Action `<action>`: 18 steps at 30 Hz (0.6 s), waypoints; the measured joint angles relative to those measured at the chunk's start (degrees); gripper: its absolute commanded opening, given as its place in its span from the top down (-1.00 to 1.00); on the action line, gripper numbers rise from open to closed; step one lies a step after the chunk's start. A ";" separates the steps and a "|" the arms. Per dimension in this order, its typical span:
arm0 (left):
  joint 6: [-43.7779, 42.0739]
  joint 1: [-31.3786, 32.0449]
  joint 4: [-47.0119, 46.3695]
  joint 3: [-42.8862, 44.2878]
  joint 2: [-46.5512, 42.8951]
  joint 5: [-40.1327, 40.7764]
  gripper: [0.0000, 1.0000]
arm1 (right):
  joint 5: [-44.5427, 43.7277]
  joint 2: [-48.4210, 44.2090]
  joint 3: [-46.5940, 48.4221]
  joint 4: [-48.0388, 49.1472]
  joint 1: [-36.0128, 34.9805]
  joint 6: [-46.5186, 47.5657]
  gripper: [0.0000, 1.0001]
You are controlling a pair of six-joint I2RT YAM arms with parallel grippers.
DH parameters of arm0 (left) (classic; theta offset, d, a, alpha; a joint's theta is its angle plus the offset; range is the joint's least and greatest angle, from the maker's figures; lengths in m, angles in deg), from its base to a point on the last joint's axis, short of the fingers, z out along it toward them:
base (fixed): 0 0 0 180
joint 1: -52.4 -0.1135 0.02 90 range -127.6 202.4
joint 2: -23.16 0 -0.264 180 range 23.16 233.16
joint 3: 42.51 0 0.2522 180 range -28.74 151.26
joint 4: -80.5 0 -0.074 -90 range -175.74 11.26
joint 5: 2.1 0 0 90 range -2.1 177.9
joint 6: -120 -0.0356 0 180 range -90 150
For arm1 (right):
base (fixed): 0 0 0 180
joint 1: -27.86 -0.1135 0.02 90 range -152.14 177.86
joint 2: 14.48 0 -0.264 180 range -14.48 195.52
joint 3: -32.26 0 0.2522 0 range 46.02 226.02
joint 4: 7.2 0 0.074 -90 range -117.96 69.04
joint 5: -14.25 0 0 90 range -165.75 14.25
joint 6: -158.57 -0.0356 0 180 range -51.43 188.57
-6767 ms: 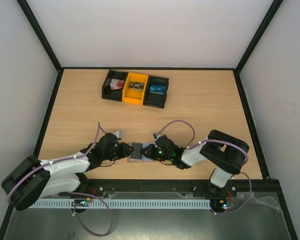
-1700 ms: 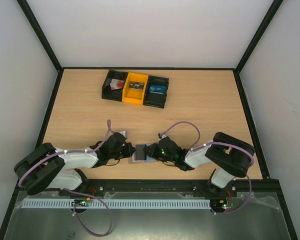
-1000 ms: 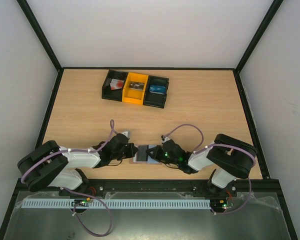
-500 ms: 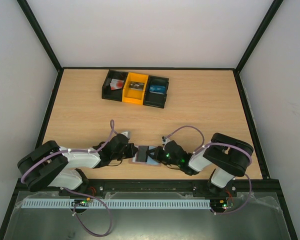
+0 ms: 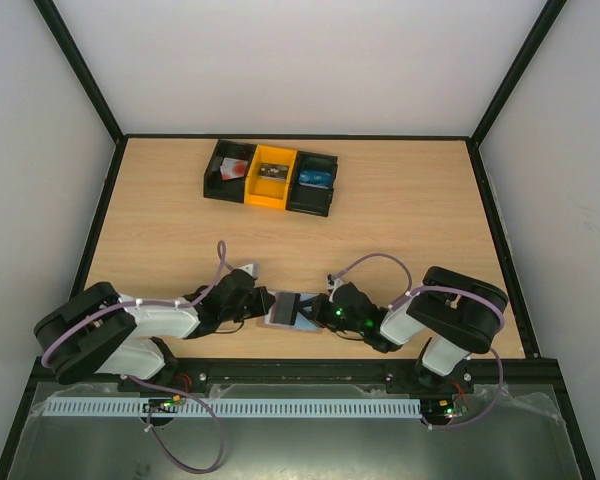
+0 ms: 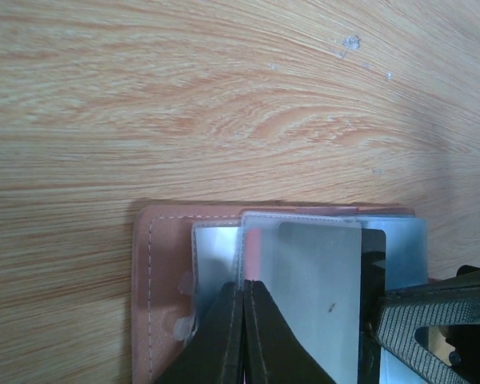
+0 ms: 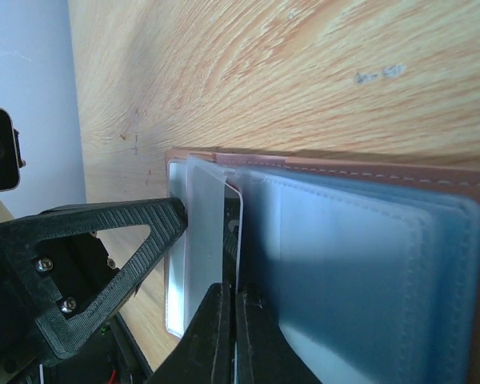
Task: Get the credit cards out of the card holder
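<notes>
Seen from above, the card holder [image 5: 280, 315] lies flat on the tabletop [image 5: 410, 220] near the front edge, between the two arms. The left tool [image 5: 257, 303] meets it from the left and the right tool [image 5: 323, 312] from the right, both touching it. I see no card lying free of it. The bins [image 5: 271, 177] sit close together at the far side, their contents too small to name.

In the left wrist view, the left tool is pressed together, its tips on the holder at a pocket's edge. Whether it nips anything thin I cannot tell. The credit cards [image 6: 320, 288] show as a grey face drawn partway across the pockets, with a reddish strip just beside it.

In the right wrist view, the right tool is also pressed together. A pale card's edge seems to run between its tips, though that is not certain.

My judgement is that one card is partly out and none is clear. That card has to be pulled free, then the other.
</notes>
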 measured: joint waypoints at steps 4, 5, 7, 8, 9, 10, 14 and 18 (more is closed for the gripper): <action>0.57 0.00 -0.83 -0.52 -0.15 0.07 0.95 | 0.07 -0.24 -0.37 0.02 0.39 0.00 0.96; 0.59 0.00 -0.83 -0.55 -0.22 0.11 0.94 | 0.07 -0.44 -0.37 -0.20 0.42 0.02 0.96; 0.63 0.00 -0.90 -0.79 -0.46 0.24 0.95 | 0.07 -1.11 -0.39 -0.57 0.42 0.15 0.96; 0.63 0.00 -0.85 -0.87 -0.66 0.37 0.95 | 0.07 -1.53 -0.39 -0.85 0.44 0.22 0.96; 0.63 0.00 -0.83 -0.94 -0.79 0.46 0.95 | 0.07 -1.92 -0.39 -1.27 0.46 0.26 0.96; 0.66 0.00 -0.83 -1.03 -0.90 0.48 0.95 | 0.04 -2.40 -0.39 -1.90 0.48 0.37 0.96; 0.63 0.00 -0.59 -1.22 -1.36 0.70 0.95 | -0.31 -4.55 -0.50 -4.66 0.52 0.87 0.96; 0.59 0.00 -0.44 -1.20 -1.40 0.70 0.95 | -1.25 -7.69 -1.20 -7.48 0.63 1.44 0.96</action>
